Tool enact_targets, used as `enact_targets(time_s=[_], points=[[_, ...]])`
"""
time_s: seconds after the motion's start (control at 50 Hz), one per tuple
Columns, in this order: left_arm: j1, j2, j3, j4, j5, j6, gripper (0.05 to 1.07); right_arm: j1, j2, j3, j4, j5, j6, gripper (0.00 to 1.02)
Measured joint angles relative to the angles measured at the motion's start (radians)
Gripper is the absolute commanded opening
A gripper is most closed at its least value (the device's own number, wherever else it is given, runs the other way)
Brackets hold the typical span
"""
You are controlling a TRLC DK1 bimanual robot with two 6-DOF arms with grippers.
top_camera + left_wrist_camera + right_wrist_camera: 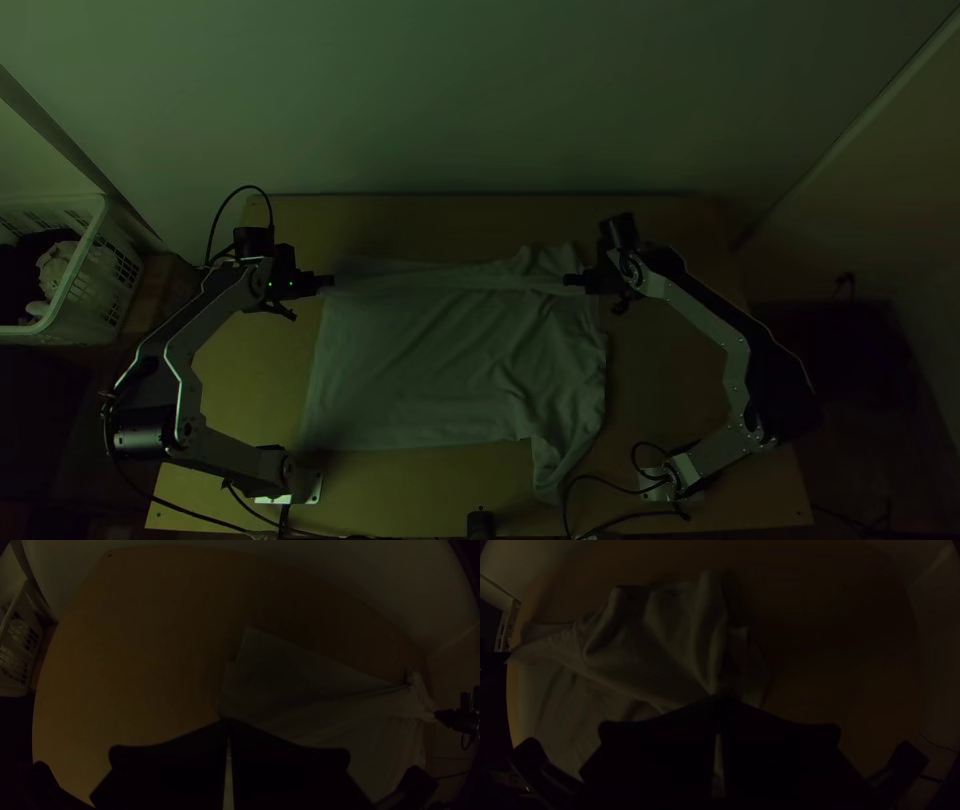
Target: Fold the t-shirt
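Observation:
The pale t-shirt [440, 360] lies spread over the middle of the table, its far edge turned over in a long band and one part hanging toward the near edge at right. At its far left corner, my left gripper [330, 282] is shut on the cloth. My right gripper [568, 281] is shut on the far right part, where folds run into the fingertips. In the left wrist view the left gripper [228, 724] pinches the edge of the shirt [300, 690]. In the right wrist view the right gripper [718, 699] holds bunched shirt fabric [645, 650].
A white basket [85, 265] with cloth items stands beyond the table's left side. A wall rises behind the wooden table [420, 222]. Black cables [600, 482] lie by the right arm's base, and a small dark object [481, 523] is at the near edge.

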Motion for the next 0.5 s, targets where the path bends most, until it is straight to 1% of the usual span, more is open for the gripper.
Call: enact_targets(time_s=[0.24, 0.4, 0.42, 0.44, 0.46, 0.5], points=[[0.0, -0.045, -0.081, 0.013, 0.0, 0.003, 0.08, 0.007, -0.051, -0.118, 0.042, 0.002, 0.0, 0.03], [-0.011, -0.079, -0.148, 0.053, 0.0, 0.002, 0.08, 0.007, -0.056, -0.166, 0.079, 0.008, 0.001, 0.03], [-0.013, -0.085, -0.161, 0.062, 0.0, 0.002, 0.09, 0.007, -0.056, -0.172, 0.084, 0.008, 0.001, 0.05], [-0.015, -0.091, -0.173, 0.073, 0.0, 0.002, 0.12, 0.007, -0.056, -0.179, 0.089, 0.008, 0.002, 0.1], [-0.017, -0.097, -0.186, 0.084, 0.0, 0.002, 0.17, 0.007, -0.056, -0.184, 0.093, 0.008, 0.005, 0.19], [-0.02, -0.108, -0.206, 0.098, 0.0, 0.003, 0.34, 0.007, -0.056, -0.192, 0.093, 0.008, 0.008, 0.47]])
